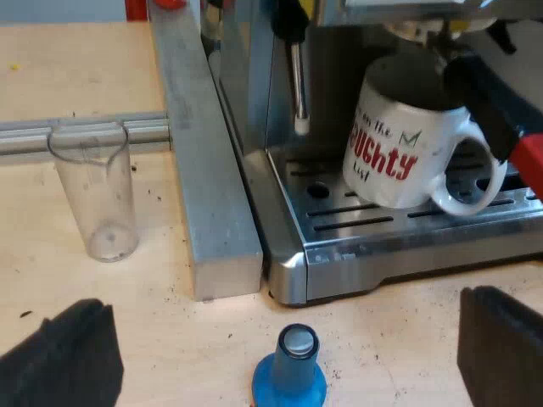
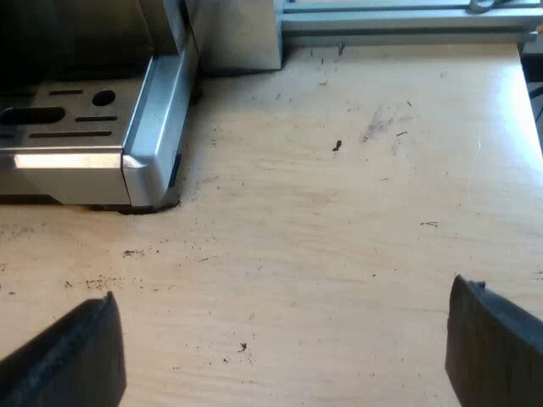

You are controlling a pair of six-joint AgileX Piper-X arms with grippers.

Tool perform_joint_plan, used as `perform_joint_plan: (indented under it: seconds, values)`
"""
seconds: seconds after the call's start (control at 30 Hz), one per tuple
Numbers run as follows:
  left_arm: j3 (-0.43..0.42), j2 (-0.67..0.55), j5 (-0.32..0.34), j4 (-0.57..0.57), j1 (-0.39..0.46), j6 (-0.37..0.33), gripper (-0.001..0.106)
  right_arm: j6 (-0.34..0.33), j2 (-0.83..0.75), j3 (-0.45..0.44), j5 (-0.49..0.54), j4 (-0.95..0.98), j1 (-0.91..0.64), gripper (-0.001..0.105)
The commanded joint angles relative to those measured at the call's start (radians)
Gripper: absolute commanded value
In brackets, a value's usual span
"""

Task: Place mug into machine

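Observation:
A white mug [image 1: 407, 144] with red lettering sits on the slotted drip tray [image 1: 399, 225] of the espresso machine, looking slightly tilted, its handle turned toward the tray's edge. Just over its rim is the holder's dark handle [image 1: 484, 93] with the red end [image 1: 533, 161]. My left gripper [image 1: 287, 335] is open, back from the machine's front over the wooden table, with nothing held. My right gripper [image 2: 280, 339] is open above bare table, off the corner of the drip tray [image 2: 85, 161].
A blue tamper [image 1: 290, 373] stands on the table between my left fingers. An empty measuring glass [image 1: 95, 195] stands beside a metal bar [image 1: 204, 170] that runs along the machine's side. The steam wand [image 1: 298, 85] hangs over the tray near the mug.

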Motion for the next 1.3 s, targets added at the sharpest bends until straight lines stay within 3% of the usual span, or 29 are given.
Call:
perform_joint_plan:
  seconds: [0.03,0.5,0.87,1.3]
  values:
    - [0.028,-0.139,-0.012,-0.046,-0.001,0.004,0.082,0.001,-0.039,0.015,-0.006,-0.001,-0.002,0.078]
    - [0.07,-0.137,-0.009,-0.08,-0.001,0.004,0.082,0.001,-0.039,0.054,-0.006,0.037,-0.002,0.078]
    - [0.079,-0.137,-0.009,-0.099,-0.001,0.004,0.082,0.005,-0.037,0.05,-0.006,-0.161,-0.002,0.078]
    - [0.079,-0.137,-0.009,-0.099,-0.001,0.004,0.082,0.007,-0.037,0.069,-0.004,-0.174,-0.002,0.078]
